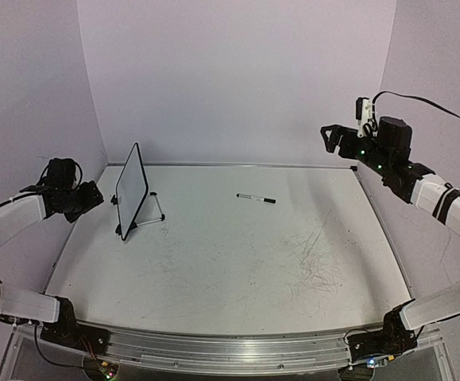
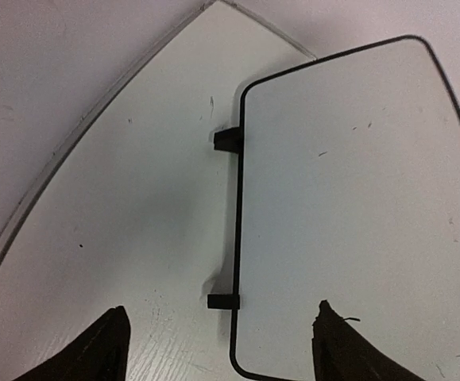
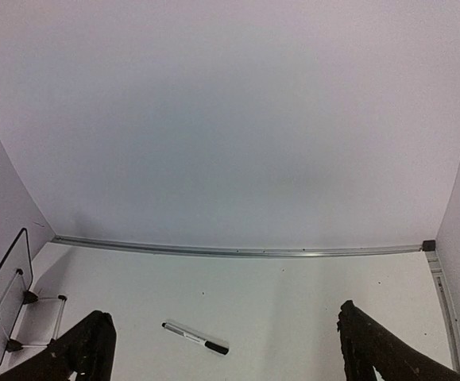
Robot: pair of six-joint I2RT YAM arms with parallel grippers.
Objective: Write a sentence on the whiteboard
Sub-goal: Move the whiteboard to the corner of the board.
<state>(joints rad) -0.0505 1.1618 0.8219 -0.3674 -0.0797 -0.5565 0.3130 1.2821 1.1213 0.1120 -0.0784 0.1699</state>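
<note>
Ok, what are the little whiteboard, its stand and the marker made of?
Whiteboard: smooth white face, thin black rim, likely plastic-framed. Stand: thin pale wire, probably metal. Marker: white barrel, black cap, presumably plastic.

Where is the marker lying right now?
In the top view the marker lies flat on the table near its far edge, about mid-width, to the right of the standing whiteboard.
</note>
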